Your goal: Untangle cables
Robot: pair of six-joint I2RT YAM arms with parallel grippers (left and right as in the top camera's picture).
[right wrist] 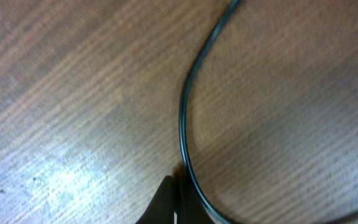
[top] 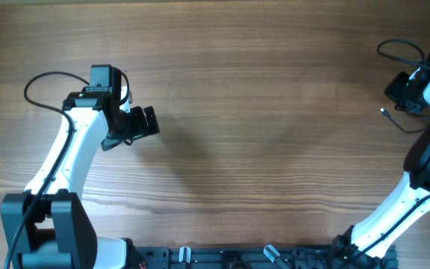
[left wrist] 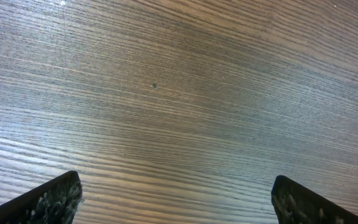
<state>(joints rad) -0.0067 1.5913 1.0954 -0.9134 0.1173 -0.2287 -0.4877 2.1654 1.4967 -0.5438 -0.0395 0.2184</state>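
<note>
Under the right gripper [top: 400,90]: a thin dark cable [right wrist: 182,124] lies flat on the table [left wrist: 166,93]. It curves away ahead of the fingers and passes just beside one dark fingertip [right wrist: 165,202], touching it or nearly so.
Right gripper state: the jaws are shut and may be pinching the wire.
Rest of cable, from above: the loop [top: 391,46] beyond the gripper is the arm's own cable. A small pale plug end [top: 383,111] sits on the gripper's near side, with a strand trailing back toward the arm. Whether this is one wire or two I cannot tell, as part is hidden under the gripper.
Left gripper [top: 146,123]: well apart from the cable, across the table. Its fingers are spread wide, with nothing between them and bare wood below.
Step in hand (judgement): taking hold of one strand at the bundle's edge to draw it out.
Doing it well: pinch a single strand, not two crossed. Set the fingers square across the wire and low to the wood, then draw slowly toward the open middle. Lead with the free plug end so it slides out of the bundle.
Watch for: the bundle tightening. If it does, stop and change direction.
Left gripper's use: it likely needs to cross over and pin the remainder, or the whole bundle drags along.
Risk: the wire looks thin and slick, so it may slip from the fingers.
</note>
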